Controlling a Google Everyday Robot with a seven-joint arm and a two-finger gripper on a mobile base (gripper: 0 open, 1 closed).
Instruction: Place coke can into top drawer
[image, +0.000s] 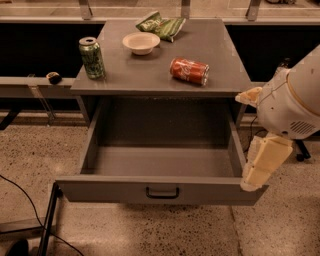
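The coke can, red with white script, lies on its side on the grey cabinet top, right of centre. The top drawer is pulled wide open below it and shows nothing inside; its dark pull handle faces me. My gripper hangs down at the right, cream-coloured, beside the drawer's front right corner and well below and to the right of the can. It holds nothing that I can see.
A green can stands upright at the top's left edge. A white bowl and a green snack bag sit at the back. My white arm housing fills the right side. A dark stand leg and cables lie on the speckled floor at the lower left.
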